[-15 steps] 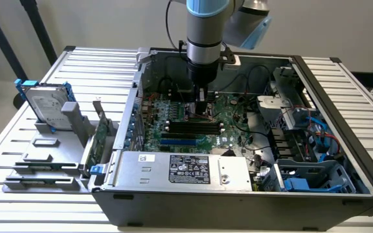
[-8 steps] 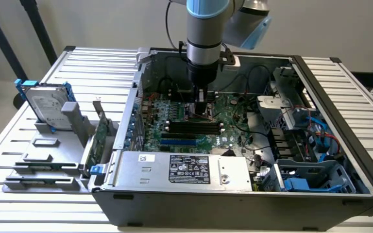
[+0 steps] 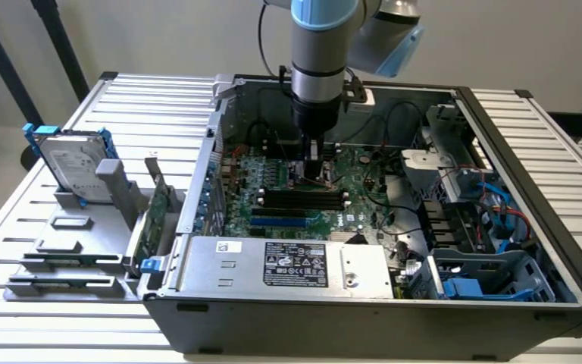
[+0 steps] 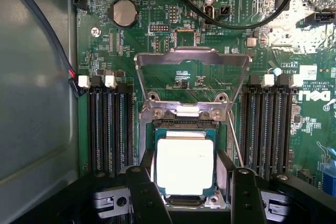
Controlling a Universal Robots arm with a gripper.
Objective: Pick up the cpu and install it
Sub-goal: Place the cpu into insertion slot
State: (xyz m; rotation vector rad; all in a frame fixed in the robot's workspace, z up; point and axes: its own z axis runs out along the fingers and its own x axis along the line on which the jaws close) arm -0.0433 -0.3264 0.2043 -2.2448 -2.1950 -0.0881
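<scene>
While the exterior view takes in the whole open computer case [image 3: 372, 322] with the arm reaching down into it, the wrist view looks straight at the motherboard [image 4: 131, 45] from close up. There the cpu [image 4: 185, 166] lies flat inside the socket [image 4: 185, 124], silvery top up, next to a load plate [image 4: 191, 59] swung open on its hinge. The gripper [image 4: 190, 177] straddles the chip with its two black fingers [image 4: 143, 192] spread wide, one to each side (a strip of socket shows between the chip and one finger). Banks of black memory slots [image 4: 110, 129] flank the socket. Outside the case, at the exterior view's left, a hard drive [image 3: 69, 163] with blue rails stands upright in a grey holder [image 3: 109, 186].
</scene>
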